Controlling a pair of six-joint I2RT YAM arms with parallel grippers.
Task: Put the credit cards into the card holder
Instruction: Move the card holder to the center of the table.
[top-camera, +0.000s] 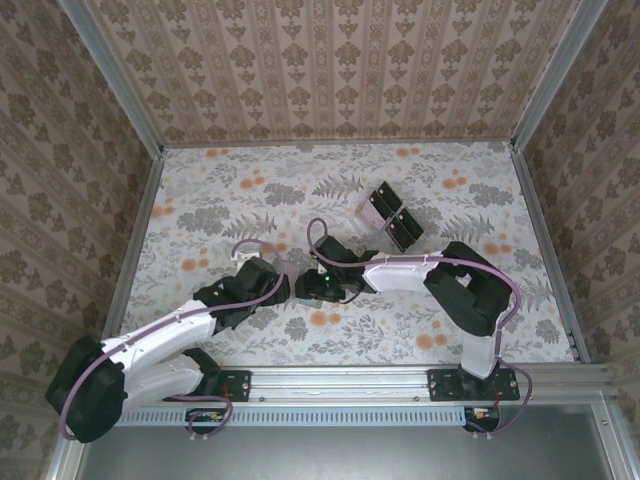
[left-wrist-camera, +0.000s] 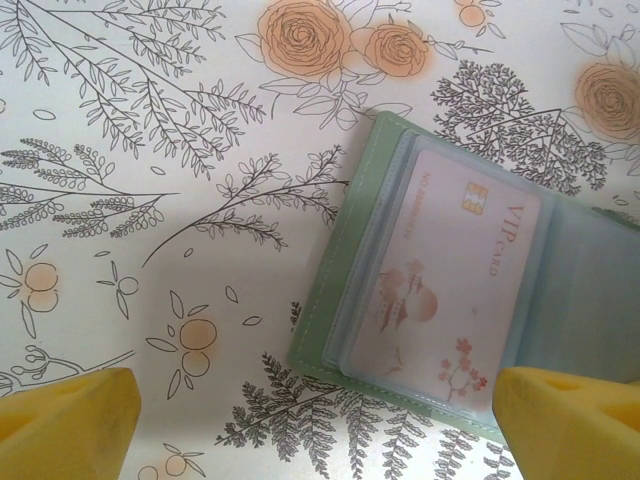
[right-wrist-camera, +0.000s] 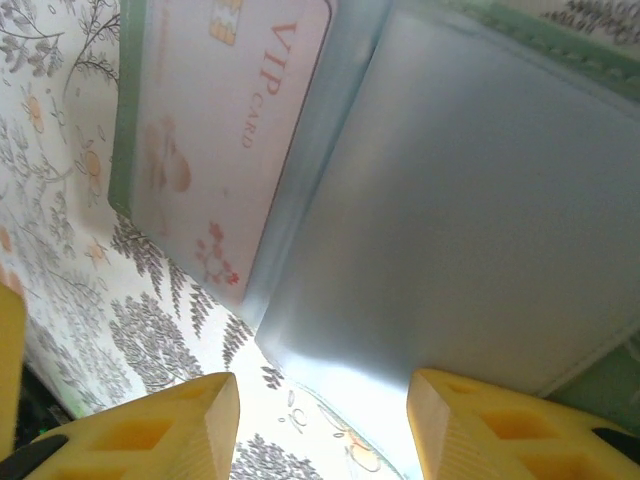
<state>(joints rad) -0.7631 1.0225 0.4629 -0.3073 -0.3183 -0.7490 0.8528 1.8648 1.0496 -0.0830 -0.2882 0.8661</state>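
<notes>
The green card holder lies open on the flowered table. A whitish credit card marked VIP sits in its left clear pocket. My left gripper hangs open just above the holder's near edge, with one yellow fingertip over bare table and the other by the holder's corner. In the right wrist view the same credit card and the holder's green rim show at upper left. A pale grey-blue sheet, either a card or a sleeve page, fills the right side. My right gripper stands open astride that sheet's lower corner.
A clear plastic tray with black blocks stands behind and to the right of both grippers. The left gripper and right gripper meet tip to tip at mid-table. Metal rails and patterned walls fence the table.
</notes>
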